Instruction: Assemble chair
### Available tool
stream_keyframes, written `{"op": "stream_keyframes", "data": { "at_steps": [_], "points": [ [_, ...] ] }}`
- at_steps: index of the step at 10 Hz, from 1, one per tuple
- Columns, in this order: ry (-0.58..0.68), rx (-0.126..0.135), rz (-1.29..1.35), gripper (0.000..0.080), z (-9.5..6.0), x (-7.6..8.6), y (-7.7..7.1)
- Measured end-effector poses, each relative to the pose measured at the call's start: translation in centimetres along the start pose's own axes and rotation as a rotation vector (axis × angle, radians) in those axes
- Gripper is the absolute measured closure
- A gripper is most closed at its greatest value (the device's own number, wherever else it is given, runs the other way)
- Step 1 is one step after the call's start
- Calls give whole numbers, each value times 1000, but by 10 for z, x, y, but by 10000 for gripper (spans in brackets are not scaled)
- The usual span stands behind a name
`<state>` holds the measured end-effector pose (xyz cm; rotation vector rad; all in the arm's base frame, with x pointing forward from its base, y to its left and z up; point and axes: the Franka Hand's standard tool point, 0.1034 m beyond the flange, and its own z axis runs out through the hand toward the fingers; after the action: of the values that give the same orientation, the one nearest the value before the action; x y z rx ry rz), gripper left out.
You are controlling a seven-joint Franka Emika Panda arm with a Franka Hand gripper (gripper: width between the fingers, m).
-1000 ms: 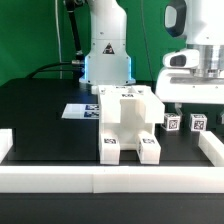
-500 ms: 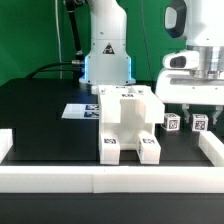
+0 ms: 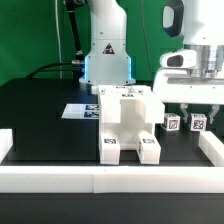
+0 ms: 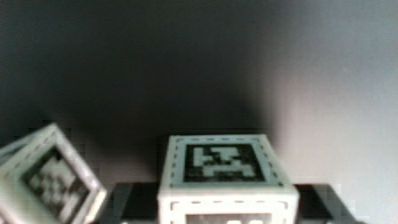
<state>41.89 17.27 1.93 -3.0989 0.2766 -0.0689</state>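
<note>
The partly built white chair stands mid-table, with tags on its two front feet. At the exterior view's right, two small white tagged chair pieces sit side by side on the black table. My gripper hangs straight down over the right-hand piece; the other piece stands free beside it. In the wrist view, that tagged white block sits between my two dark fingers, which press on both its sides. My gripper is shut on it. The neighbouring piece shows tilted at the edge.
The marker board lies flat behind the chair at the exterior view's left. A low white border wall runs along the front, with side walls at both ends. The robot's base rises behind the chair.
The jaws have closed onto the right-hand small piece. The arm has stayed almost where it was; chair and other piece have not moved.
</note>
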Motion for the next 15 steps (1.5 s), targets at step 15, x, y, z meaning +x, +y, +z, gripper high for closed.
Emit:
{"op": "stream_keyframes", "data": {
  "at_steps": [15],
  "points": [
    [-56, 73, -53, 512, -107, 108, 39]
  ]
}}
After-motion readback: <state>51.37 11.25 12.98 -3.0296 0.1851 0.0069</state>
